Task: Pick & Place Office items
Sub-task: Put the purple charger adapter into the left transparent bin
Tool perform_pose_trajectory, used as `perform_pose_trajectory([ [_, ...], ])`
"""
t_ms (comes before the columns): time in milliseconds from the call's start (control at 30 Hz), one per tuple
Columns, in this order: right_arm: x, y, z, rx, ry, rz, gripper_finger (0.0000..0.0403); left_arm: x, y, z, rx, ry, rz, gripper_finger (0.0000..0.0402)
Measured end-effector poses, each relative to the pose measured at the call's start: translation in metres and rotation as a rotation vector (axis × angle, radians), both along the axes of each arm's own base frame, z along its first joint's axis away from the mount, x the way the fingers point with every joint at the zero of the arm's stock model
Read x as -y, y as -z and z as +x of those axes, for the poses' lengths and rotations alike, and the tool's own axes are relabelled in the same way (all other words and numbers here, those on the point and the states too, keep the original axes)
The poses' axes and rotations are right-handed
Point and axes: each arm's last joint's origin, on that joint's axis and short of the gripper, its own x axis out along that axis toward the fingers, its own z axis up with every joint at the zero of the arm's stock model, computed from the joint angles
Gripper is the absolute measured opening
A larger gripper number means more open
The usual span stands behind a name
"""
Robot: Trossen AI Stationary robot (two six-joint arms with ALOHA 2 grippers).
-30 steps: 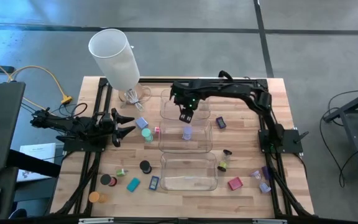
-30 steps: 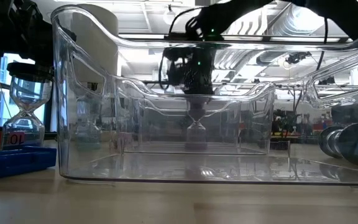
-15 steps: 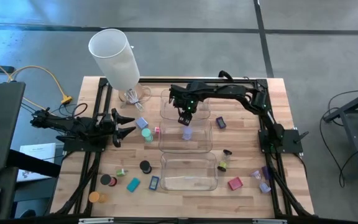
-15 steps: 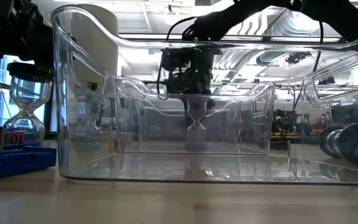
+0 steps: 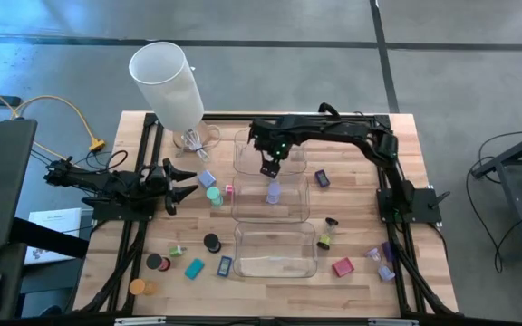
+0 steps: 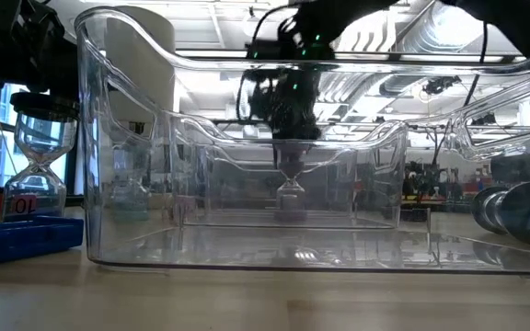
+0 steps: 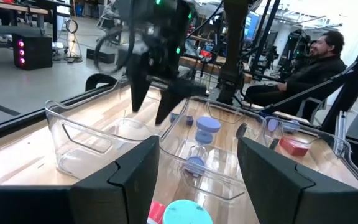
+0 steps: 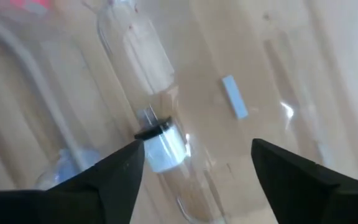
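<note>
Left gripper [image 5: 187, 182] waits at the table's left edge, fingers spread, empty. Right gripper [image 5: 267, 169] hangs wide open, empty, above the middle tray [image 5: 303, 210], where the left wrist view shows a lilac hourglass [image 7: 202, 144] standing upright.

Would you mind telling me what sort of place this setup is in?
Probably a robotics lab or workshop: a wooden table on a bare concrete floor, other equipment racks behind, and a seated person watching.
</note>
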Motion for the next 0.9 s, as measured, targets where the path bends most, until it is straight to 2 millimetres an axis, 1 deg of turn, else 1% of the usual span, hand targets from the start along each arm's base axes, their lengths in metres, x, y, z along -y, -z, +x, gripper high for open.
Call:
perform_pose_trajectory([
  [200, -0.011, -0.055, -0.016, 0.150, 0.009, -0.032, 0.0294, 0.000, 0.000, 0.000, 0.002, 0.000, -0.001, 0.0212],
  [333, -0.022, -0.086, -0.026, 0.244, 0.019, -0.055, 0.0294, 0.000, 0.000, 0.000, 0.000, 0.000, 0.006, 0.0212],
  [433, -0.036, -0.104, -0.038, 0.262, 0.063, -0.030, 0.0294, 0.000, 0.000, 0.000, 0.002, -0.004, 0.007, 0.0212],
  [500, -0.050, -0.109, -0.047, 0.213, 0.099, -0.011, 0.0294, 0.000, -0.001, 0.000, 0.007, -0.007, 0.005, 0.0212],
  [600, -0.074, -0.114, -0.057, 0.131, 0.150, -0.072, 0.0294, 0.000, -0.001, 0.000, 0.011, -0.007, 0.000, 0.0212],
  [700, -0.100, -0.117, -0.065, 0.069, 0.222, -0.212, 0.0294, 0.000, -0.001, 0.000, 0.013, -0.007, -0.002, 0.0212],
  [800, -0.125, -0.122, -0.078, 0.032, 0.284, -0.364, 0.0294, 0.000, -0.001, 0.000, 0.016, -0.002, -0.008, 0.0212],
  [900, -0.151, -0.127, -0.090, 0.039, 0.331, -0.508, 0.0294, 0.000, -0.002, 0.000, 0.019, 0.004, -0.017, 0.0212],
])
